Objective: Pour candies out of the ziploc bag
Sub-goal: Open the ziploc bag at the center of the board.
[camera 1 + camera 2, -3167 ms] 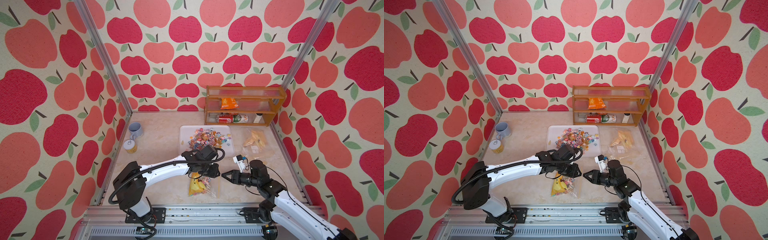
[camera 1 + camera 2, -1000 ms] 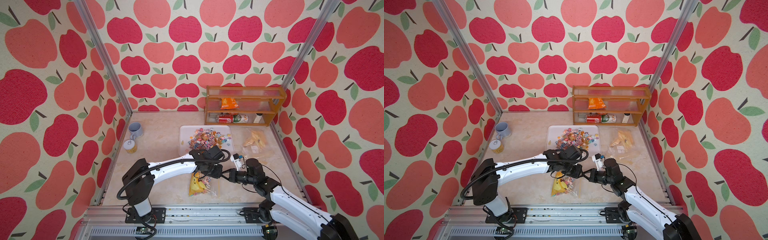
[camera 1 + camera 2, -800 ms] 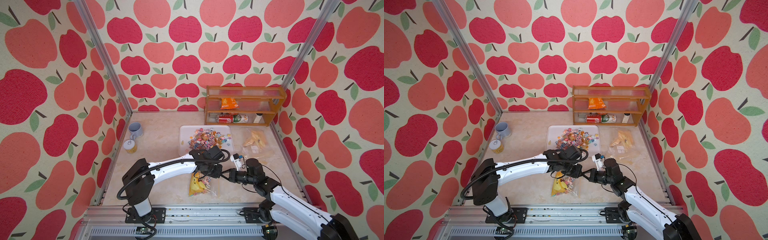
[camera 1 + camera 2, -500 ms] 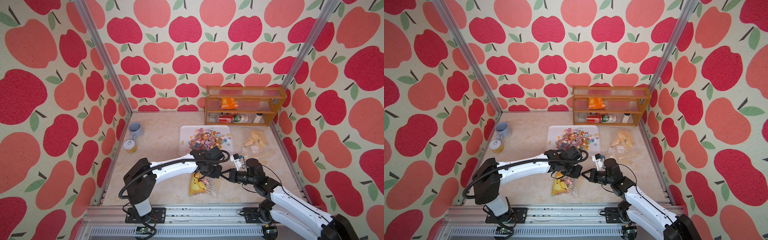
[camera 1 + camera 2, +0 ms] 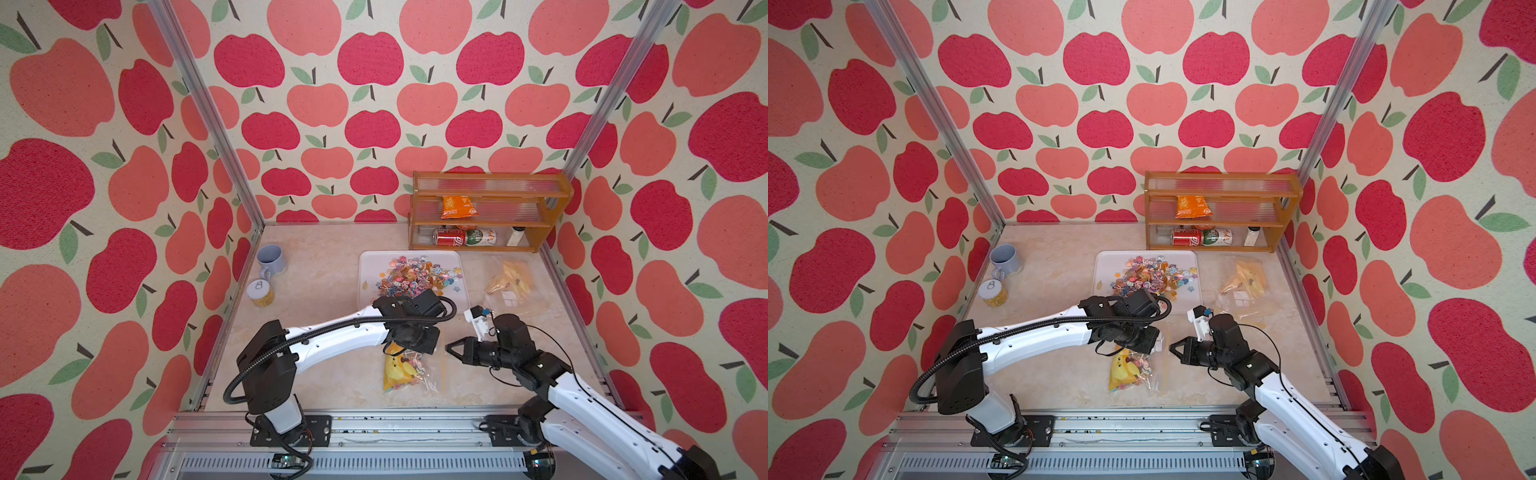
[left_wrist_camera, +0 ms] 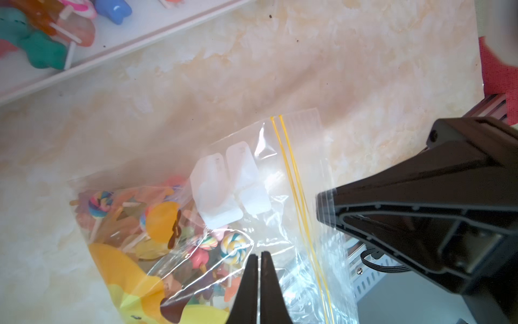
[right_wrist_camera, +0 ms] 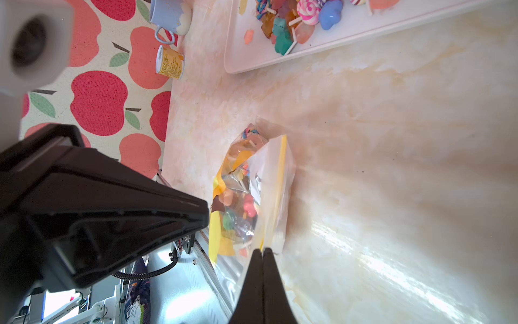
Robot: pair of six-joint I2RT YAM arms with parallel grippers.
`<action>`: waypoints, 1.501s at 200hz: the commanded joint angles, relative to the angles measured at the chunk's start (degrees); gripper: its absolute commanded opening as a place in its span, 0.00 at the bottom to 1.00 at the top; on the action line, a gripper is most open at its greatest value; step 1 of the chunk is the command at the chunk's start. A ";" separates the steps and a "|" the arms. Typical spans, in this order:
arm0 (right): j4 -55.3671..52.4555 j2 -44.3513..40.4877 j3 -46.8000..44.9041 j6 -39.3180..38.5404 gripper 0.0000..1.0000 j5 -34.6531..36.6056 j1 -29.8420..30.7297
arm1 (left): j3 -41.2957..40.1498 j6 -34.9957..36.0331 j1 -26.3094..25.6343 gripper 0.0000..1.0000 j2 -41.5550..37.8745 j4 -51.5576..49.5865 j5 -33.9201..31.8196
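The clear ziploc bag [image 5: 409,372] lies with its mouth end raised near the table's front edge, its yellow zip line [image 6: 294,182] toward the right arm. Inside it are small multicoloured candies [image 6: 232,246] and a larger yellow item with a face. More candies [image 5: 415,276] are heaped on the white tray [image 5: 368,266] behind. My left gripper [image 6: 259,254] points down over the bag's middle, shut and empty. My right gripper [image 5: 448,347] lies low and level at the bag's mouth, shut on the lip just outside the zip [image 7: 263,250].
A grey mug [image 5: 272,259] and a yellow tin [image 5: 261,293] stand by the left wall. A wooden shelf [image 5: 486,183] at the back right holds an orange snack packet [image 5: 457,206] and cans. A second clear bag [image 5: 513,278] lies right of the tray. A metal rail [image 5: 374,419] borders the front.
My left jaws have closed above the bag over the last second. Before that, the right gripper slid left up to the bag's mouth. It has since moved a little right, drawing the bag with it.
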 commanded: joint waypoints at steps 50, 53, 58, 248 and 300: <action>-4.73 0.20 1.20 -3.22 0.00 2.65 0.43 | 2.21 1.69 0.15 0.00 -1.82 -2.64 1.63; -4.71 0.24 1.25 -3.16 0.00 2.66 0.44 | 2.65 1.78 -0.10 0.03 -1.35 -2.62 2.08; -4.49 0.29 1.18 -3.07 0.00 2.43 0.39 | 3.59 1.94 -0.72 0.12 -0.54 -2.68 2.43; 1.27 -1.34 0.52 0.21 0.00 -1.83 0.38 | 5.87 1.53 -5.57 0.42 8.41 -1.52 0.04; 2.45 -0.37 -0.25 0.51 0.00 -1.97 0.44 | 4.33 1.04 -5.34 0.43 5.13 0.89 1.85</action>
